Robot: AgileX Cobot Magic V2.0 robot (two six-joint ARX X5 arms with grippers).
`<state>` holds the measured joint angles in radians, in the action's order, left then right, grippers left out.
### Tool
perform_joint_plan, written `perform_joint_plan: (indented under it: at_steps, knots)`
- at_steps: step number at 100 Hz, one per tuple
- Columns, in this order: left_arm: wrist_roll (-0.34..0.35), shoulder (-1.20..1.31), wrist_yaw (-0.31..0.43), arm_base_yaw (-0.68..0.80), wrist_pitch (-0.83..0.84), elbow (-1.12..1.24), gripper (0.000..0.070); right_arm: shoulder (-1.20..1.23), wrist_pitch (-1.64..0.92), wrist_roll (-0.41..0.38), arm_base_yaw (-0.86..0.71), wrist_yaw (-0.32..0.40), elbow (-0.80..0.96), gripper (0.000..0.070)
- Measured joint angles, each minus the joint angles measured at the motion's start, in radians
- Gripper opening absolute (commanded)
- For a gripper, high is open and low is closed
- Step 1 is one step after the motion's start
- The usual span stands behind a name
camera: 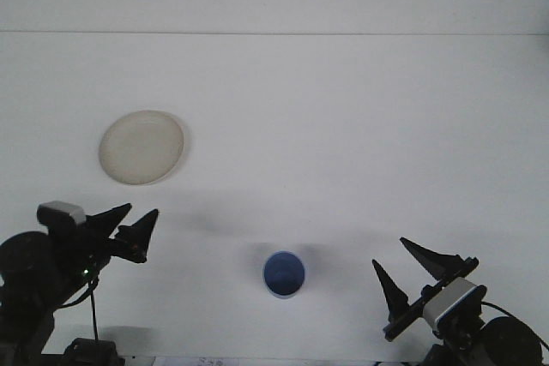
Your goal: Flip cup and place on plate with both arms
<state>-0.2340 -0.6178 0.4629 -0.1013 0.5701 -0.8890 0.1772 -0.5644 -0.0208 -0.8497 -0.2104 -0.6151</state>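
Front view: nearest the camera, a small blue plastic cup (284, 273) stands on the white counter (343, 126) between two black claws. The right claw (416, 272), prongs spread wide and holding nothing, sits to the cup's right. The left claw (135, 231), prongs spread wide and empty, sits to its left, roughly as far away. Farther back on the left lies a round cream plate (141, 147), closer to the left claw.

A white desk (343, 126) carries a cream plate (141, 147) at left and a blue cup (284, 273) at lower centre.
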Motion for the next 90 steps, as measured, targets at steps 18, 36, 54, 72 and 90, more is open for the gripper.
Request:
perform_joint_plan:
  at_steps: [18, 36, 54, 72, 90]
  knots:
    - [0.012, -0.239, 0.051, -0.212, 0.151, -0.157, 0.0482, 0.0, -0.001, 0.006, 0.0, 0.0, 0.0, 0.0421]
    - [0.016, -0.448, -0.031, -0.497, 0.169, -0.234, 0.0516, 0.0, -0.003, 0.006, 0.0, 0.0, 0.0, 0.0421]
    - [0.041, -0.666, -0.198, -0.71, 0.163, -0.301, 0.0515, 0.0, -0.003, 0.006, 0.0, 0.0, 0.0, 0.0421]
    - [0.072, -0.844, -0.258, -0.77, 0.161, -0.346, 0.0516, 0.0, -0.003, 0.006, 0.0, 0.0, 0.0, 0.0421]
    - [0.092, -0.94, -0.259, -0.787, 0.137, -0.352, 0.051, 0.0, -0.003, 0.006, 0.0, 0.0, 0.0, 0.042]
